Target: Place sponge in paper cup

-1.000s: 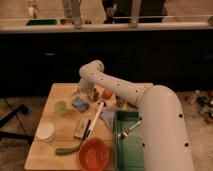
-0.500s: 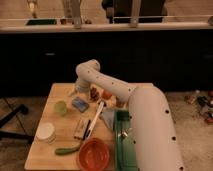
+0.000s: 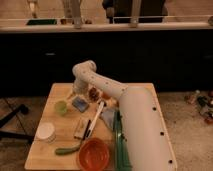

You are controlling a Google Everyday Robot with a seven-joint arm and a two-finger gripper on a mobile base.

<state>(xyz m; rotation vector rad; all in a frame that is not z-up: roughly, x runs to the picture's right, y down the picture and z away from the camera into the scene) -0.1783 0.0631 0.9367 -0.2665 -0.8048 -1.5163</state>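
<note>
The arm reaches from the lower right of the frame up to the middle, bends, and points down over the upper left part of the wooden desk (image 3: 55,92). The gripper (image 3: 76,92) hangs there, just above the sponge (image 3: 80,104); whether it is wide or narrow cannot be told. The sponge lies flat on the desk, just right of a small green cup (image 3: 61,107). The white paper cup (image 3: 46,132) stands well apart, towards the lower left. An orange bowl (image 3: 94,154) sits at the bottom edge.
</note>
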